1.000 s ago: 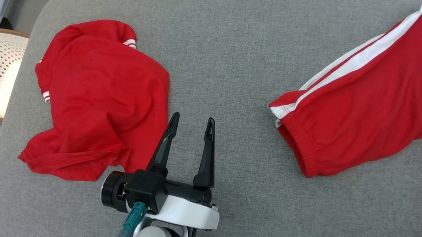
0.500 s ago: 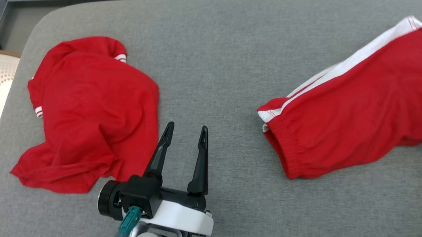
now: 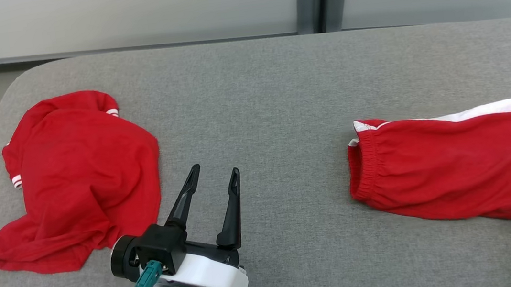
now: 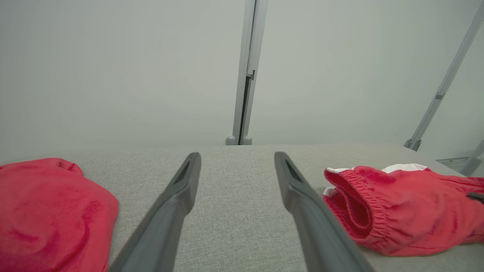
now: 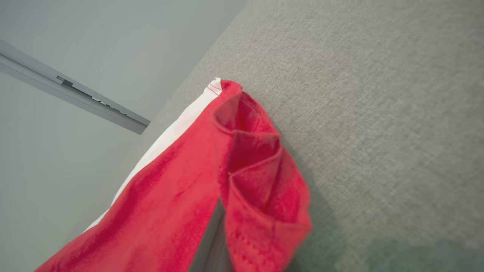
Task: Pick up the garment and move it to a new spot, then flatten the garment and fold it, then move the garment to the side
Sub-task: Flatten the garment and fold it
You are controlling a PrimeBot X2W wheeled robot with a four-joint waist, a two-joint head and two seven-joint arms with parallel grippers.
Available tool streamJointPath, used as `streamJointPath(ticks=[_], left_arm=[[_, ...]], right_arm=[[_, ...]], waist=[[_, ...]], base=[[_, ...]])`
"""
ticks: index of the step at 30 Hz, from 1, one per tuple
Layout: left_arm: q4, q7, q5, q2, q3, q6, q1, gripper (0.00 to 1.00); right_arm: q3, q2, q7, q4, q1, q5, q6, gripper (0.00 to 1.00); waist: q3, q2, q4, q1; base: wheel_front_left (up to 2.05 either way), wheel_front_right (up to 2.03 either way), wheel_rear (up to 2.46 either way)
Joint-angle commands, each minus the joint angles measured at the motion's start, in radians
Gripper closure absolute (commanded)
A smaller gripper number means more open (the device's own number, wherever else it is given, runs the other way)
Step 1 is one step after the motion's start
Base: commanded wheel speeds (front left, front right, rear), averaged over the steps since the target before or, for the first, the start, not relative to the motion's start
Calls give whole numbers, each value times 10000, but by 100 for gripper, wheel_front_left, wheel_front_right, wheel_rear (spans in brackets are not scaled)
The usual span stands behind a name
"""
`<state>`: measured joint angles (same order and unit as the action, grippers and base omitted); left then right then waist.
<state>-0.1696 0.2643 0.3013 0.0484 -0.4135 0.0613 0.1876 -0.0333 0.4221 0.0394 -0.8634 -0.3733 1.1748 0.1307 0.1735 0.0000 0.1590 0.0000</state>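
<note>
Right wrist view: right pincer [image 5: 211, 241] closed on red shorts with white side stripe [image 5: 181, 196]; cloth drapes over it.
Left pincer [image 3: 211, 180]: open, empty; shorts well to its right.
Risk: the pinch looks shallow, on one fold; shorts may slip free or drag bunched.

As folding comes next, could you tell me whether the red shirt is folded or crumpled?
Crumpled: the shirt lies in a heap, its hem bunched and a sleeve cuff curled over, with no straight folds.

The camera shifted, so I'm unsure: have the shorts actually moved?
Yes. The shorts have slid to the right, since the gap between them and the shirt has widened.
</note>
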Motion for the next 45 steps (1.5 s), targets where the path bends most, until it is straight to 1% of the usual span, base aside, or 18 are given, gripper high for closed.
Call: streamJointPath(ticks=[1, 2, 4, 7, 8, 10, 18, 23, 28, 34, 37, 38, 39, 41, 45], left_arm=[[-22, 0, 21, 40, 51, -68, -65, 0], [-47, 0, 18, 40, 56, -88, -79, 0], [-95, 0, 31, 48, 105, -84, -127, 0], [-131, 0, 59, 42, 128, -86, -168, 0], [-131, 0, 59, 42, 128, -86, -168, 0], [-148, 0, 73, 42, 150, -90, -177, 0], [-231, 0, 58, 42, 321, -143, -390, 0], [-257, 0, 123, 42, 294, -125, -540, 0], [-245, 0, 181, 42, 226, -91, -613, 0], [-253, 0, 224, 42, 222, -54, -750, 0], [-279, 0, 242, 41, 276, -35, -775, 0], [-280, 0, 242, 41, 286, -33, -776, 0], [-282, 0, 243, 41, 290, -32, -785, 0], [-282, 0, 245, 41, 292, -25, -811, 0], [-242, 0, 266, 41, 302, 1, -798, 0]], right_arm=[[-28, 20, 170, -83, -41, -143, 0, 100], [-70, -41, 238, -45, -169, -175, 0, 100], [-234, -215, 524, 478, -420, -175, 2, 100], [-398, -376, 660, 1343, -320, 126, 0, 100], [-398, -376, 660, 1343, -320, 126, 0, 100], [-663, -419, 702, 1974, -196, 254, 2, 100], [-2229, -505, 558, 4092, 390, 561, 2, 100], [-3217, -517, 522, 5004, 629, 773, 2, 100], [-4105, -411, 549, 5288, 749, 810, 2, 100], [-4917, -365, 653, 4951, 715, 798, 2, 100], [-5335, -383, 524, 4700, 642, 870, 2, 100], [-5479, -355, 520, 4628, 599, 796, 2, 82], [-5643, -368, 467, 4564, 569, 776, 2, 0], [-5987, -422, 310, 4623, 532, 888, 2, 0], [-6604, -298, -95, 4708, 580, 1166, 2, 0]], waist=[[-116, 0, -134, 0], [-129, 0, -154, 0], [-191, 0, -174, 0], [-285, 0, -124, 0], [-285, 0, -124, 0], [-357, 0, -58, 0], [-713, 0, 245, 0], [-874, 0, 523, 0], [-928, 0, 858, 0], [-910, 0, 1235, 0], [-906, 0, 1319, 0], [-905, 0, 1339, 0], [-903, 0, 1356, 0], [-893, 0, 1378, 0], [-824, 0, 1366, 0]], base=[[0, 0, 0], [0, 0, 0], [0, 0, 0], [0, 0, 0], [0, 0, 0], [0, 0, 0], [0, 0, 0], [0, 0, 0], [0, 0, 0], [0, 0, 0], [0, 0, 0], [0, 0, 0], [0, 0, 0], [0, 0, 0], [0, 0, 0]])
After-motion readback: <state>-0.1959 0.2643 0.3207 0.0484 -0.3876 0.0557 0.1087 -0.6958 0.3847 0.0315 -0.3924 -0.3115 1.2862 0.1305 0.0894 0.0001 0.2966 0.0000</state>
